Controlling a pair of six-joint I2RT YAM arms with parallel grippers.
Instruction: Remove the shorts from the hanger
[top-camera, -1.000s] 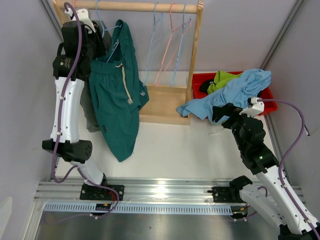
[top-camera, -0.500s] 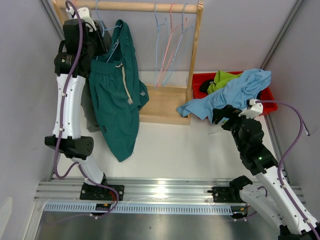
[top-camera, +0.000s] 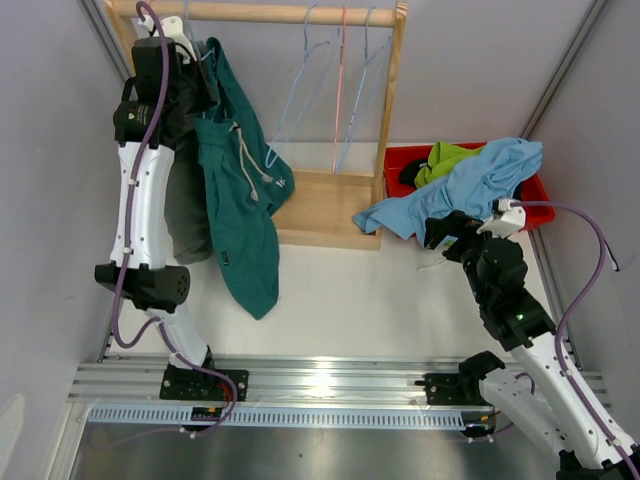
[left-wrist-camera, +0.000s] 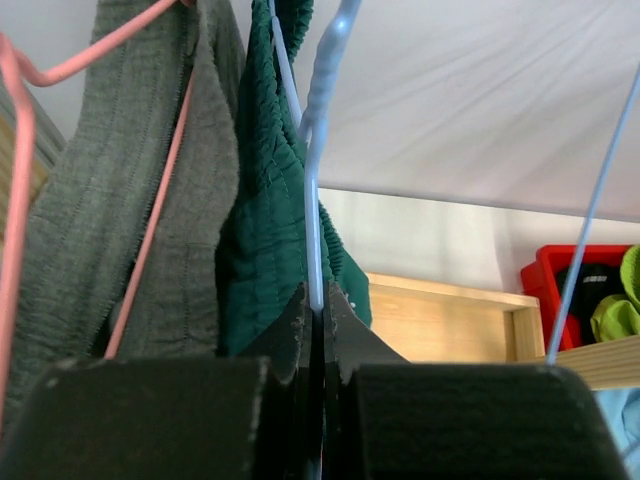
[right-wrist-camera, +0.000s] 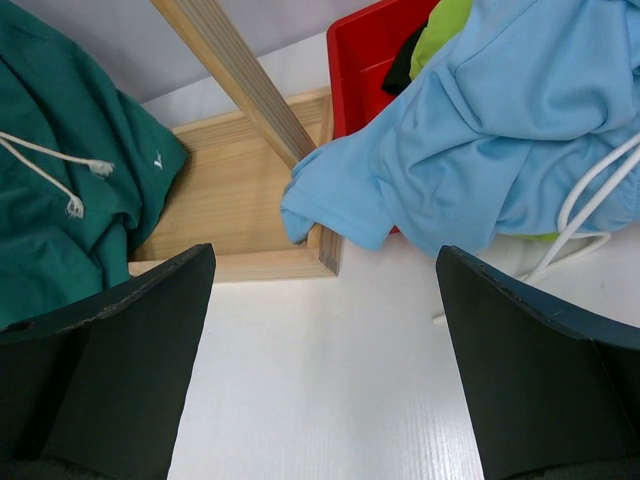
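The white table fills the middle of the top view. The wooden rack stands at its upper left, and two pairs hang from it. The dark teal shorts are bunched on their hanger beside my raised left arm, and the grey shorts are partly hidden behind that arm.

At the right edge, the light blue shorts spill over the red bin. The lime green shorts and black shorts lie in the bin.

I judge the teal pair is the one in hand. My left end effector is clenched on the wire of the light blue hanger that carries them. My right end effector is released, high over the table near the bin, with nothing between its fingers.

The next move calls for steadying the hanger while the cloth is slid off its arm, or for lifting the hook clear of the rail.

Several things stand in the way:
- The grey pair on its pink hanger presses against the teal cloth.
- The empty hangers dangle just to the right.
- The teal pair's drawstring hangs loose and could snag.
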